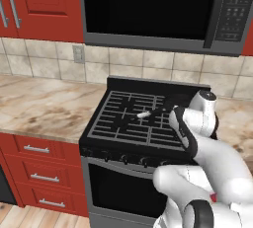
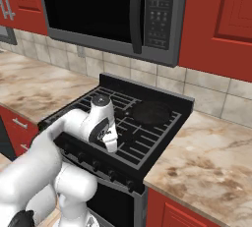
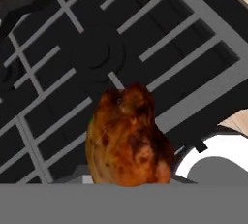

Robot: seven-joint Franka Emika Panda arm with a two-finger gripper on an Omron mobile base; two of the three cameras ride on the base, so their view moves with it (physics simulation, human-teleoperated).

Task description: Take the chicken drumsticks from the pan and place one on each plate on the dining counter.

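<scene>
An orange-brown chicken drumstick (image 3: 128,140) sits right at the camera in the hand view, held above the black stove grates (image 3: 58,72); it hides my fingertips. My gripper (image 2: 111,143) points down over the stove's front right part, shut on that drumstick. The small dark round pan (image 2: 151,113) rests on the back right burner, behind the hand and apart from it. In the left base view its black handle with the pale tip (image 1: 143,115) points left, while my arm covers the pan's body. The plates and the dining counter are out of view.
A grey microwave (image 1: 148,7) hangs low over the stove (image 1: 133,123). Marbled counters (image 1: 39,106) (image 2: 206,162) flank the stove over red cabinets with drawers (image 1: 37,170). A tiled wall with an outlet (image 1: 78,53) stands behind.
</scene>
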